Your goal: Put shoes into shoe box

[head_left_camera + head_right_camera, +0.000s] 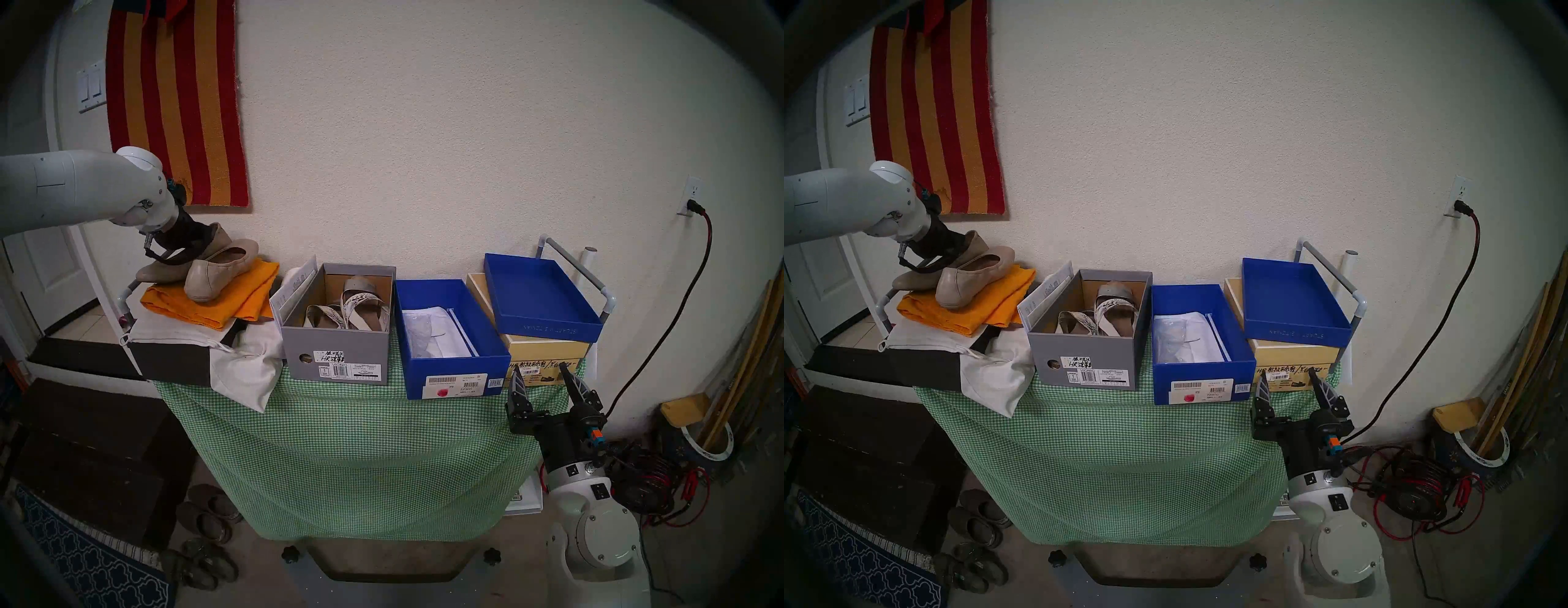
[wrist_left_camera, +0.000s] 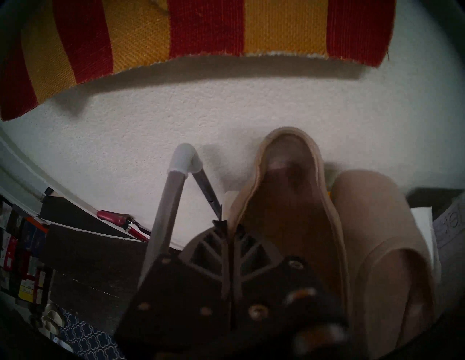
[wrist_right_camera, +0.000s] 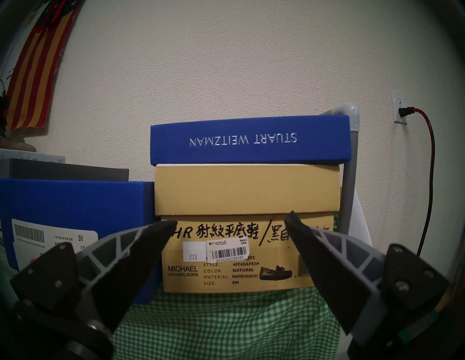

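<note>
- Green gingham tablecloth [image 1: 360, 446] covers the cart below a bare wall
- My left gripper [image 2: 227, 223] is pinched shut on the rear ballet flat [image 2: 289, 206], side rim
- Royal-blue shoe box [image 1: 456, 373] lies well rightward, past the grey VIONIC box [image 1: 335, 361]
- My right gripper [image 1: 541, 375] idles, jaws spread

Even, soft indoor light fills both head views, with dark fisheye rims bending the edges. The left wrist view is dim and blurred near its fingers [image 2: 227, 254]; the striped wall hanging [image 2: 201, 27] casts a soft shadow.
</note>
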Motion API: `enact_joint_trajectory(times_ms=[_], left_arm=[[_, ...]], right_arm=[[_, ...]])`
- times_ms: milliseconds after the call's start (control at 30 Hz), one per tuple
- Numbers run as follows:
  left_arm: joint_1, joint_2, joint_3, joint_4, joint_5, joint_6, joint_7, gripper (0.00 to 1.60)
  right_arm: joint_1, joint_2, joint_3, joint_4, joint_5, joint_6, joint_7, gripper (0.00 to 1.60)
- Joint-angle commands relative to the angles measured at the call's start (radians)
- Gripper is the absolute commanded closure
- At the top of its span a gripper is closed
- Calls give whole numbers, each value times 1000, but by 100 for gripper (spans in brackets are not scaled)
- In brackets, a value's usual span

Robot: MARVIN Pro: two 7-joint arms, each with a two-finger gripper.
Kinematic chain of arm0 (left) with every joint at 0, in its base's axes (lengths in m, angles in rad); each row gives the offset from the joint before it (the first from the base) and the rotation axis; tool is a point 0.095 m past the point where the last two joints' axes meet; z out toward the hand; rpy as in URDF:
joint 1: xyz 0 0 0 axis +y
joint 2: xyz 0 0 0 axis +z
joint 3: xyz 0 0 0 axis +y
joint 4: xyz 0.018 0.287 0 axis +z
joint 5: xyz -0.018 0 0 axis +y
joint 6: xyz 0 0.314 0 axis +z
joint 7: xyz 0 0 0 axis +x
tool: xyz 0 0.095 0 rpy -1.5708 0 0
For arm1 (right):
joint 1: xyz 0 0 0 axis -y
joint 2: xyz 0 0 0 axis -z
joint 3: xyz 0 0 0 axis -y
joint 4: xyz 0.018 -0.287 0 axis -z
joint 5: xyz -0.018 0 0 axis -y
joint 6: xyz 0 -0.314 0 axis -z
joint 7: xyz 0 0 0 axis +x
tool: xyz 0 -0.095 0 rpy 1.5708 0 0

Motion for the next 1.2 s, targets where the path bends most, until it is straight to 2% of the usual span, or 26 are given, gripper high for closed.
enact_joint_trajectory(times_ms=[0, 200, 367, 400, 467, 500, 600, 700, 833, 1000, 1067, 1167], left_arm=[[-13, -80, -69, 119, -76, 101, -38, 160], [-28, -115, -81, 199, -104, 230, -52, 160], [-131, -72, -85, 129, -94, 282, -48, 160], [-123, -66, -114, 143, -85, 294, -51, 160], [-158, -54, -124, 121, -74, 301, -49, 160], [-148, -55, -148, 136, -67, 306, -46, 160], [-191, -48, -180, 139, -59, 303, -44, 160], [-211, -49, -238, 161, -52, 302, -47, 160], [-248, -40, -287, 113, -39, 331, -47, 160], [-325, -16, -294, -24, -50, 380, -49, 160], [-318, -28, -304, -17, -57, 389, -58, 160], [-327, -39, -335, -81, -84, 399, -74, 160]], right_arm=[[0, 0, 0, -1, 0, 0, 0, 0], [0, 0, 0, -1, 1, 0, 0, 0], [0, 0, 0, -1, 1, 0, 0, 0], [0, 0, 0, -1, 1, 0, 0, 0], [0, 0, 0, -1, 0, 0, 0, 0], [0, 0, 0, -1, 0, 0, 0, 0], [0, 0, 0, -1, 0, 0, 0, 0], [0, 0, 0, -1, 0, 0, 0, 0], [0, 0, 0, -1, 0, 0, 0, 0], [0, 0, 0, -1, 0, 0, 0, 0], [0, 0, 0, -1, 0, 0, 0, 0], [0, 0, 0, -1, 0, 0, 0, 0]])
